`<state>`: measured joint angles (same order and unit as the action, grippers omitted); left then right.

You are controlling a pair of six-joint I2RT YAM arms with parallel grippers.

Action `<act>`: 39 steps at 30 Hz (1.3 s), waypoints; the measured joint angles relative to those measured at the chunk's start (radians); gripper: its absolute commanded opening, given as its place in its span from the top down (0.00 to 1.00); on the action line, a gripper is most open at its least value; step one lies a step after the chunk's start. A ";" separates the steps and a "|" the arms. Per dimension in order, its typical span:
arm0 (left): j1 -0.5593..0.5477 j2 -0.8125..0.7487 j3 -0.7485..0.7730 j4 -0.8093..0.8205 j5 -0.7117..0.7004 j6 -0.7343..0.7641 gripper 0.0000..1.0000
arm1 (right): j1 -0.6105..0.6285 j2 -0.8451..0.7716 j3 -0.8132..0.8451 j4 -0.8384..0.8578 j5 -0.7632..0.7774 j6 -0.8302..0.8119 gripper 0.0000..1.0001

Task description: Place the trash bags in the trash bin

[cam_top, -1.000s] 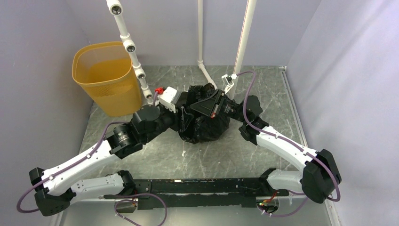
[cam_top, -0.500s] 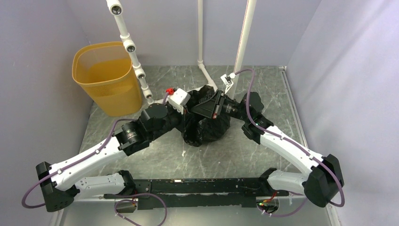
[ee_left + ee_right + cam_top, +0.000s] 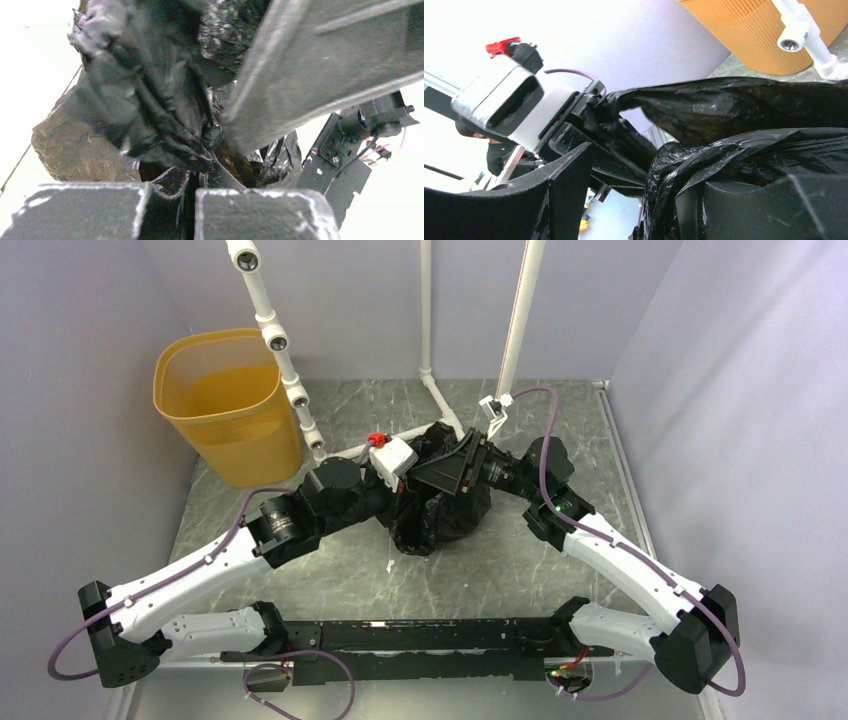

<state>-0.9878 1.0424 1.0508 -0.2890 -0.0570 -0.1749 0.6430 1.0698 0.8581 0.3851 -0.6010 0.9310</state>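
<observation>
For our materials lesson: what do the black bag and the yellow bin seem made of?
The black bag looks like thin plastic film, glossy: it crinkles and glints. The yellow bin is probably translucent plastic: light shows through its ribbed wall.

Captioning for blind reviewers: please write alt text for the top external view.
A crumpled black trash bag lies on a grey marbled table, the left gripper shut on it, the right gripper close beside it. The yellow-orange trash bin stands apart at the far left.
</observation>
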 measured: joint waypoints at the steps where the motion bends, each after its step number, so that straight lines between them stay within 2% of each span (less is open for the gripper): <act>1: 0.000 0.003 0.008 -0.011 0.013 0.007 0.97 | 0.000 0.003 0.000 0.000 -0.002 0.000 0.38; 12: 0.000 0.053 0.066 -0.132 0.108 0.066 0.97 | -0.001 0.008 0.000 -0.003 -0.011 0.003 0.37; 15: 0.000 0.069 0.076 -0.156 0.123 0.075 0.97 | -0.002 0.008 0.000 -0.003 -0.011 0.005 0.40; 23: 0.000 0.090 0.086 -0.189 0.151 0.081 0.97 | -0.005 0.008 0.000 0.009 -0.041 0.014 0.65; 29: 0.001 0.097 0.090 -0.205 0.151 0.080 0.97 | -0.005 0.008 0.000 0.029 -0.064 0.019 0.94; 31: 0.002 0.096 0.090 -0.206 0.152 0.081 0.94 | -0.005 0.008 0.000 0.034 -0.061 0.014 1.00; 33: 0.000 0.093 0.090 -0.195 0.154 0.080 0.86 | -0.006 0.008 0.000 0.024 -0.054 0.008 1.00; 38: -0.002 0.062 0.085 -0.174 0.135 0.073 0.42 | -0.007 0.002 0.000 -0.031 0.000 -0.040 1.00; 39: -0.002 0.048 0.079 -0.167 0.126 0.070 0.38 | -0.007 -0.003 0.000 -0.055 0.021 -0.056 1.00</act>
<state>-0.9897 1.0908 1.1301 -0.4561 0.0692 -0.1047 0.6361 1.0672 0.8585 0.3298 -0.5804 0.8749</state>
